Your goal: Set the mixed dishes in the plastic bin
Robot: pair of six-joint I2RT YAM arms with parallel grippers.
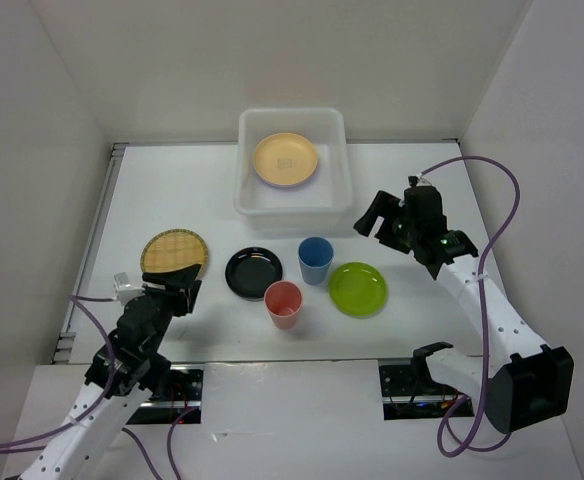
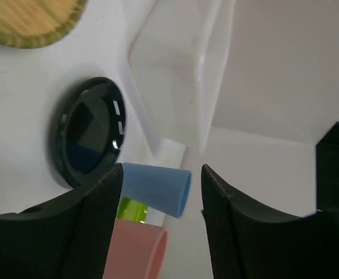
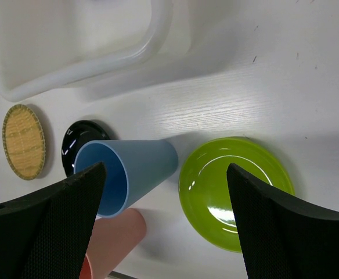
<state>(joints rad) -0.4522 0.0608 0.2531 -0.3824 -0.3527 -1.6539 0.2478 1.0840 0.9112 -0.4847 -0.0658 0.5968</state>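
Note:
The plastic bin (image 1: pixel 247 195) stands at the back centre with the pale orange plate (image 1: pixel 285 159) inside. On the table lie the woven tan plate (image 1: pixel 170 250), black plate (image 1: pixel 253 272), blue cup (image 1: pixel 315 259), pink cup (image 1: pixel 283 304) and lime green plate (image 1: pixel 358 288). No lavender plate shows. My left gripper (image 1: pixel 180 285) is open and empty, just below the woven plate. My right gripper (image 1: pixel 380 225) is open and empty, right of the bin, above the table. The right wrist view shows the blue cup (image 3: pixel 129 174) and green plate (image 3: pixel 233 189) between its fingers (image 3: pixel 274 232).
White walls enclose the table on the left, back and right. The bin's corner (image 2: pixel 175 70) and the black plate (image 2: pixel 88 133) show in the left wrist view. A purple cable (image 1: pixel 497 225) loops beside the right arm.

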